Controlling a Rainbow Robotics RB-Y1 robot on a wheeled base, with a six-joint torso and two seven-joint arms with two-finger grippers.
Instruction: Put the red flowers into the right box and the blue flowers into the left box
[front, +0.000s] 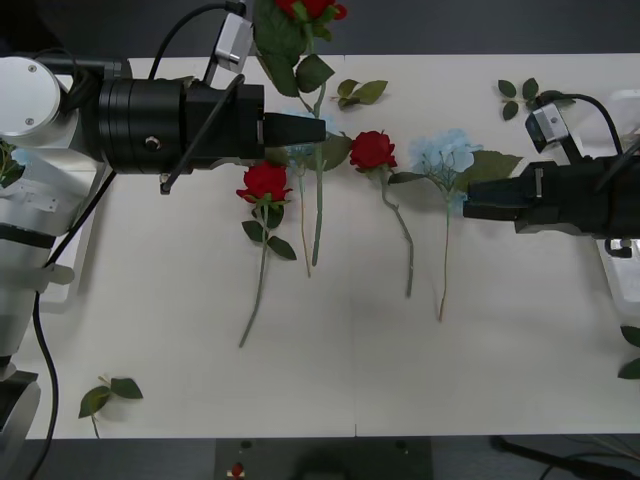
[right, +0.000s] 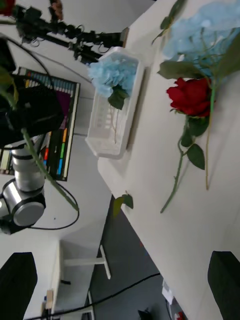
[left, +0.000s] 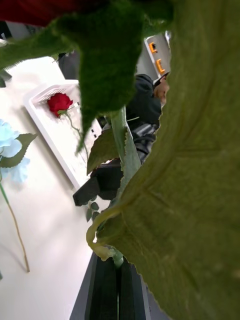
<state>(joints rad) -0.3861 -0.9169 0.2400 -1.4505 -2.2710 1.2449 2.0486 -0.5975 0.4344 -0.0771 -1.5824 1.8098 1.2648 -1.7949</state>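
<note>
A red rose (front: 310, 10) is held clamped by its stem in the jaws of the left gripper (front: 322, 130), the bloom standing beyond the jaws toward the far table edge and its leaves crowding the left wrist view. Just past these jaws, on the white table (front: 400, 380), two more red roses (front: 265, 182) (front: 372, 150) are laid out, with a blue hydrangea partly hidden under the jaws. A second blue hydrangea (front: 447, 152) lies directly in front of the right gripper (front: 468, 210); its jaws are spread apart and empty, as the right wrist view shows.

One blue hydrangea (right: 111, 75) is already placed in the left box (right: 106, 145), and one red rose (left: 59, 102) in the right box (left: 50, 131). The task is judged partly done: the held rose is yet to be delivered, and two roses and two hydrangeas are left on the table.
</note>
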